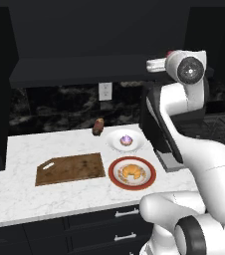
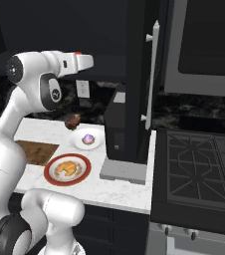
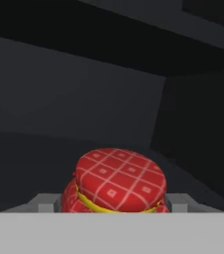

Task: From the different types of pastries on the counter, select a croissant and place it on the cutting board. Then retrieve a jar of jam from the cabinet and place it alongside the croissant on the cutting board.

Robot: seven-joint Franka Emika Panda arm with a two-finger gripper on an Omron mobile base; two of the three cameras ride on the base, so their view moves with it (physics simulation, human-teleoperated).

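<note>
Up inside the dark cabinet, the gripper squeezes the jar of jam between its fingers. Down on the counter, the croissant sits on the red-rimmed plate, not on the cutting board. Both moves look left to do.

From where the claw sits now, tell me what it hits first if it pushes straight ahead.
The jar of jam, whose red checked lid sits right between the claw's fingertips. Beyond it is only the dark cabinet wall; how far back is unclear.

No text, label, brand, number or sign can be read on anything here.
</note>
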